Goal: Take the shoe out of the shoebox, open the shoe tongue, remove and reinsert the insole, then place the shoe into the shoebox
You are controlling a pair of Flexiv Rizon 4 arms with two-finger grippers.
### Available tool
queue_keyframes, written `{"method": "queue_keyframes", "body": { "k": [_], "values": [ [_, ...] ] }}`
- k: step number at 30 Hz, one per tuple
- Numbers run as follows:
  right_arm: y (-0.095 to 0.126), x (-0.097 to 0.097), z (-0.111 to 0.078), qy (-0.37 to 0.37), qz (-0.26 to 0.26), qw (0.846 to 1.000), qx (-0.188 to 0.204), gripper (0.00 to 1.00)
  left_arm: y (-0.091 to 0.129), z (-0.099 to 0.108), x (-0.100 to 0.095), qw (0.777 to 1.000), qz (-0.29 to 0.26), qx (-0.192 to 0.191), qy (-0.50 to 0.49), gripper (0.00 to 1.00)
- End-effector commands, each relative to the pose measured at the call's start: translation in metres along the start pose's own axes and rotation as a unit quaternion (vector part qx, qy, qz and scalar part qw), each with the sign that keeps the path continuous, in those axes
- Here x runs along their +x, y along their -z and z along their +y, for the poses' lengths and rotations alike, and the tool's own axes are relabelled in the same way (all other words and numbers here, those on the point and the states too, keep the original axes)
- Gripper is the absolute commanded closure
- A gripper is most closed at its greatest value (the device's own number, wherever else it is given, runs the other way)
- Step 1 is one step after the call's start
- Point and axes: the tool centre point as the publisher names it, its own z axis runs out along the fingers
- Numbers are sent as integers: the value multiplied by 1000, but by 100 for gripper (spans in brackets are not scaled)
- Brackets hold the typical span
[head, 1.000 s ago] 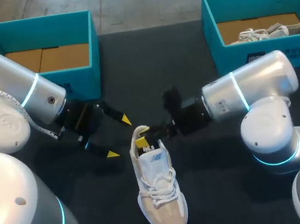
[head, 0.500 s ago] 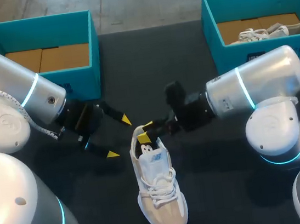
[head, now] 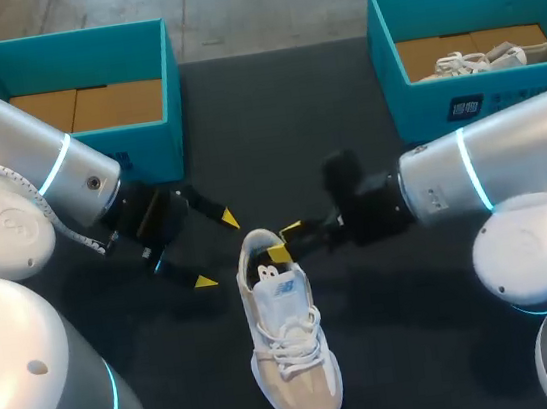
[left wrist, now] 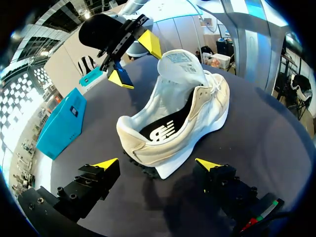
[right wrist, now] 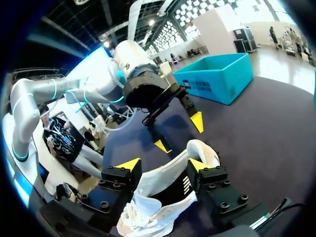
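Got the white sneaker [head: 286,334] out on the black table [head: 272,114], well apart from the teal shoebox [head: 70,37], tongue [left wrist: 180,61] standing up so the insole [left wrist: 163,129] shows. Right gripper [head: 286,242] spread wide beside that tongue, left gripper [head: 216,250] likewise released near the heel. Right one drawing back out of the shoe.

Table [head: 394,350]: flat, black, matte surface spanning the head view side to side. Far edge runs straight across the upper part of that view. Lighting even, from overhead. Shadows on the surface soft and faint.
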Motion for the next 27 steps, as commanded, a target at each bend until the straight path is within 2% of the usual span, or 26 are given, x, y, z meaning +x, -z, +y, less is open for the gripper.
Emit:
{"method": "queue_keyframes", "body": {
  "k": [1,9,13,15,16,20,27],
  "values": [
    [21,7,-4,-7,-27,1000,7,36,0,-1,0,1000,1,-2,0,0],
    [40,7,-4,-38,-80,995,37,28,0,-1,0,1000,1,-2,0,0],
    [49,8,-3,-44,-99,993,41,25,9,-3,-2,1000,-1,8,6,0],
    [53,9,-2,-46,-108,992,46,17,14,-3,-2,1000,2,5,12,0],
    [54,9,-1,-47,-111,992,49,7,16,-3,-1,1000,3,4,14,0],
    [59,11,1,-48,-124,989,58,1,27,-5,1,1000,13,-5,21,0],
    [61,13,3,-51,-140,986,71,0,55,-2,4,999,27,-27,27,0]
  ]
}}
